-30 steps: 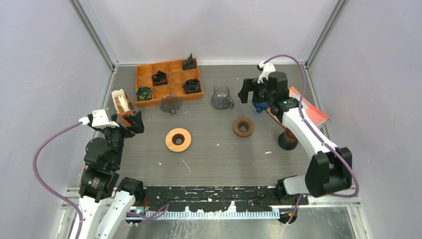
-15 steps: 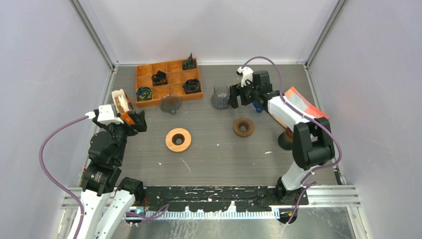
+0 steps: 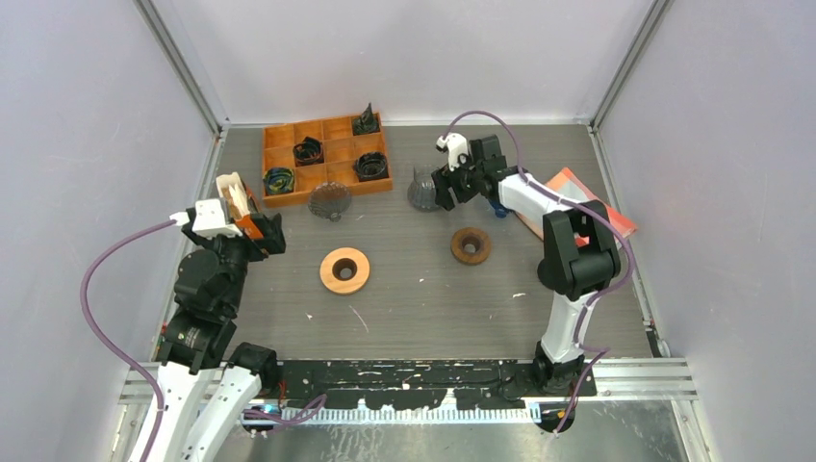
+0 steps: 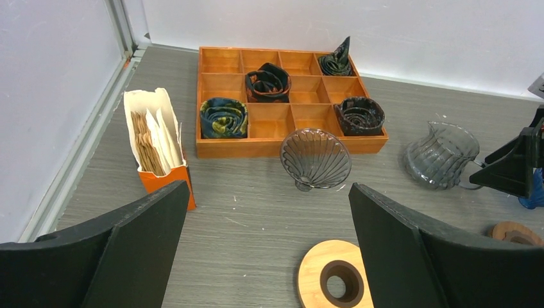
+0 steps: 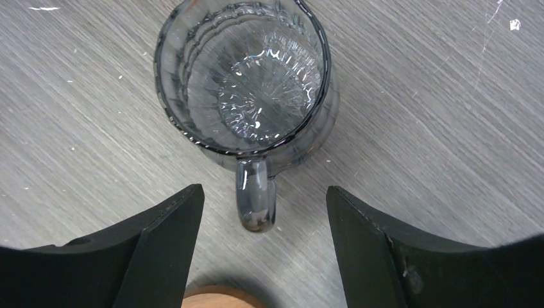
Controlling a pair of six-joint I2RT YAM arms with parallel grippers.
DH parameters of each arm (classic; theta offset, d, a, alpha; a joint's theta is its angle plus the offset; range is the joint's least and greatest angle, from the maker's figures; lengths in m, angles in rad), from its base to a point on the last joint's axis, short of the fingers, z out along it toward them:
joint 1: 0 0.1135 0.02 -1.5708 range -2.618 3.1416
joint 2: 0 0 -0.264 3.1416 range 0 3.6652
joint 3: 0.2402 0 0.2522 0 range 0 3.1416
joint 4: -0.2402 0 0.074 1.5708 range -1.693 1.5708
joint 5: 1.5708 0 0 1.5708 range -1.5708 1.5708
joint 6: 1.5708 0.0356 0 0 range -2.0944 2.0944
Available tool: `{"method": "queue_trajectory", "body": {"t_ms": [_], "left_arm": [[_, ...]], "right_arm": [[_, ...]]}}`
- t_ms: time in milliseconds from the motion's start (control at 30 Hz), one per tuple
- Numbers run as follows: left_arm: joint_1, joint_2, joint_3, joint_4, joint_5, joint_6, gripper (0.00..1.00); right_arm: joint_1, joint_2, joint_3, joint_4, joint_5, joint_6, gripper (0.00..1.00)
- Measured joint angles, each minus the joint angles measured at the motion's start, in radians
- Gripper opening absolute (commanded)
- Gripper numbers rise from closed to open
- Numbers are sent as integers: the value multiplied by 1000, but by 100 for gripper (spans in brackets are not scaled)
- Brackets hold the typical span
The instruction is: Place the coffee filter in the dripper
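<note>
- Coffee filters (image 4: 149, 131) stand packed in an orange-and-white holder (image 4: 170, 178) left of the wooden tray (image 4: 244, 147). The glass dripper (image 4: 315, 157) sits just in front of that tray.
- Left gripper (image 4: 267, 192) is spread and empty. Pinching the pack may lift several filters or tip the holder.
- Right gripper (image 5: 263, 192) is spread astride the glass pitcher (image 5: 247, 77) handle. Closing there would likely grab the wrong vessel.
- No readable writing is visible.

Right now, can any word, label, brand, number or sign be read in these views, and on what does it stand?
No text can be read in any view.
The filter box shows a plain orange face.
The wooden tray, glass mug and glass dripper carry no marks.
The red packet at the right is too small and partly hidden to tell.
</note>
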Motion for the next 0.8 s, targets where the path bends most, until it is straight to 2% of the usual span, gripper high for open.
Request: {"method": "queue_trajectory", "body": {"t_ms": [400, 800], "left_arm": [[0, 10, 0, 0, 0, 3, 99], [0, 16, 0, 0, 0, 4, 99]], "right_arm": [[4, 128, 135, -113, 4, -115, 56], [29, 161, 217, -218, 18, -224, 25]]}}
